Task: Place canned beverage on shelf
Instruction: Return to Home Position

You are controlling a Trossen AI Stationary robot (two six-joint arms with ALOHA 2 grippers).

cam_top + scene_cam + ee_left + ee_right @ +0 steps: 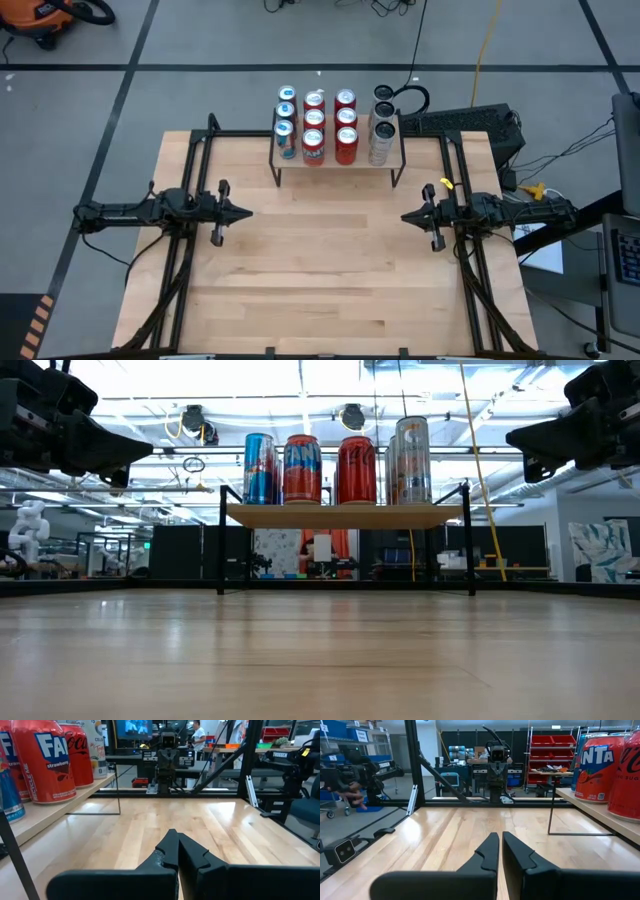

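The shelf (338, 162), a low wooden top on thin black legs, stands at the table's far edge. On it stand several canned beverages: blue cans (286, 125), red cans (314, 128) (346, 128) and silver cans (382, 125). In the low view they stand in a row (302, 470) on the shelf top (340, 515). My left gripper (246, 211) hovers shut at the table's left side, pointing level toward the right. My right gripper (406, 215) hovers shut at the right side, pointing left. Neither holds anything.
Black frame rails (190, 230) (470, 250) run along the table's left and right sides. The wooden tabletop (320, 270) lies bare between the grippers and toward the near edge. Cables and a dark device (470, 122) lie beyond the table's far right corner.
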